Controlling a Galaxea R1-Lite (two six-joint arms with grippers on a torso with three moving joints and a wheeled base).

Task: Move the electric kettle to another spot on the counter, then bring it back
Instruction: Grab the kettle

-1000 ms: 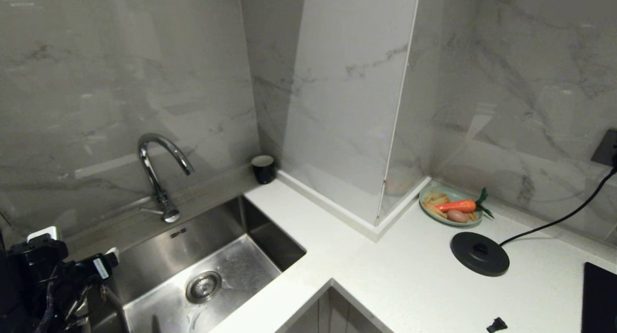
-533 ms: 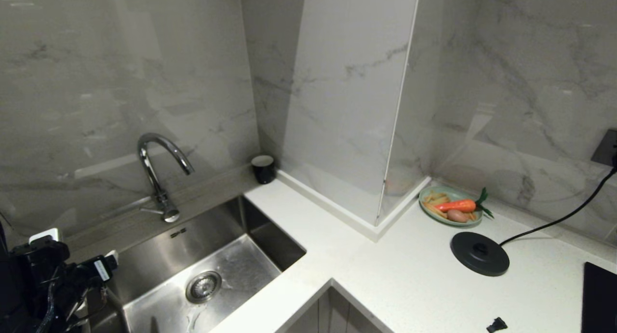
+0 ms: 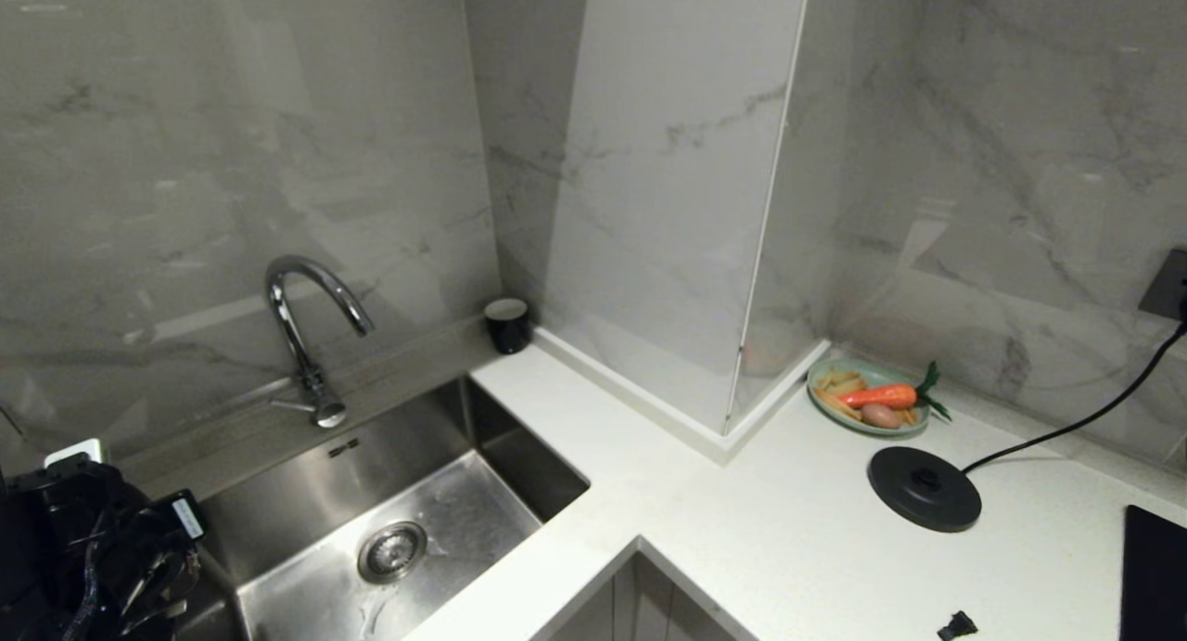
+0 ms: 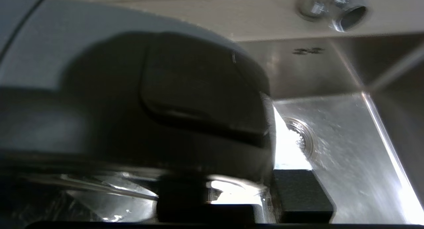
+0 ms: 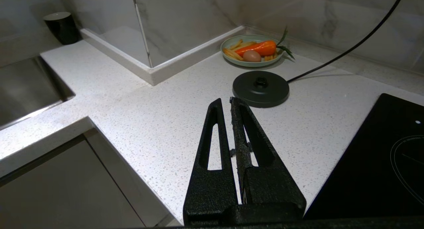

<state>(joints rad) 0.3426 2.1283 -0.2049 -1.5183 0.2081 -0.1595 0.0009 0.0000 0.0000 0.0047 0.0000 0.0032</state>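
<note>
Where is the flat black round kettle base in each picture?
Head view: the round black base sits on the white counter, right side, in front of the green plate.
Left wrist view: not in it.
Right wrist view: the base is beyond the right gripper.
Shared landmark: the green plate, holding a carrot.

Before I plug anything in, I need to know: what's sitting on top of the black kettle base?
Nothing: the base is bare, its centre connector showing, cord running to the wall. Its underside on the counter is hidden.
</note>
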